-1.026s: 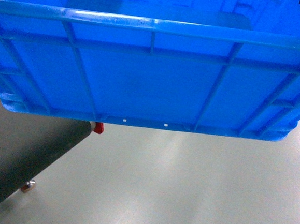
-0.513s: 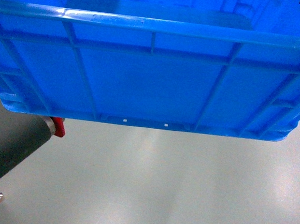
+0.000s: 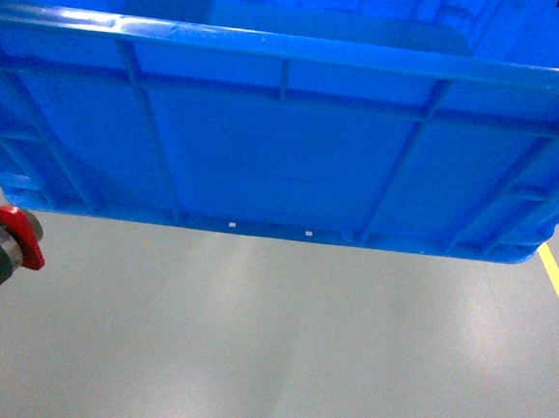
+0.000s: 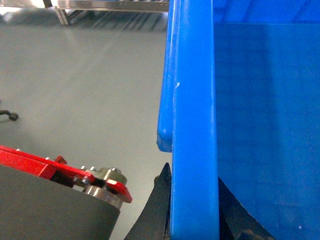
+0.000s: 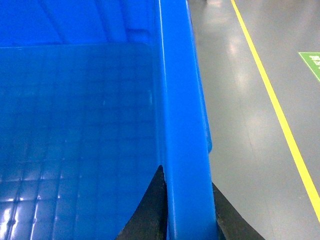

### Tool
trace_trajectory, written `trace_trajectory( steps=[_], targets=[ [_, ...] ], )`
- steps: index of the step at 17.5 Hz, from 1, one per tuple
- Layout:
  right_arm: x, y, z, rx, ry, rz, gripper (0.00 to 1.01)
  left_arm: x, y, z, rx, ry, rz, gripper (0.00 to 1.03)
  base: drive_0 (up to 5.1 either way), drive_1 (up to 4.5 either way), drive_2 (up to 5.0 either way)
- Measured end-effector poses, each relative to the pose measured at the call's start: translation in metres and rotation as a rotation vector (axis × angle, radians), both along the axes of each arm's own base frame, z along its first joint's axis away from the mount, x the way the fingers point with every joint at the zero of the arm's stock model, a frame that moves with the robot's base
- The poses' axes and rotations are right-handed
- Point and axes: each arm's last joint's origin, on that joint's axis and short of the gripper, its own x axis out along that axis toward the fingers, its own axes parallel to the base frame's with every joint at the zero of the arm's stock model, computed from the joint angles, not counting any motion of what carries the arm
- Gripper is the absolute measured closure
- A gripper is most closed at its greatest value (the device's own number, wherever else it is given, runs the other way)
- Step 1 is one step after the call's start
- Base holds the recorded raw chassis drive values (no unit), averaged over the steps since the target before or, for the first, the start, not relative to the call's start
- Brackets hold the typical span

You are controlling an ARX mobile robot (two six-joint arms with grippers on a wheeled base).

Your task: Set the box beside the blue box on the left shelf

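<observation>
While the big bright blue plastic crate [image 3: 286,122] fills the top of the head view, held up off the grey floor [image 3: 278,354], the left gripper [image 4: 192,210] pinches its left rim and the right gripper [image 5: 187,212] pinches its right rim. A bit of silver metal rack [image 4: 110,5] shows at the upper left of the left wrist view (well apart). No second blue box shows, so putting it down is left, I think.
</observation>
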Motion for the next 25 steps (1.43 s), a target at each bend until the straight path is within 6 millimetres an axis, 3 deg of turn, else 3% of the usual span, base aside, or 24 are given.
trace_trajectory(
  steps=[21,25],
  targets=[
    [0.0,0.0001,0.0004,0.001,-0.005,0.0,0.92,-0.0013,-0.0011,0.0016,0.008,-0.006,0.002,0.94,-1.4,-1.42,-1.4],
    [-0.0001,0.0001,0.0003,0.001,-0.004,-0.001,0.92,-0.0012,-0.0012,0.0018,0.008,-0.008,0.001,0.94,0.0,4.24,-4.3]
  ],
)
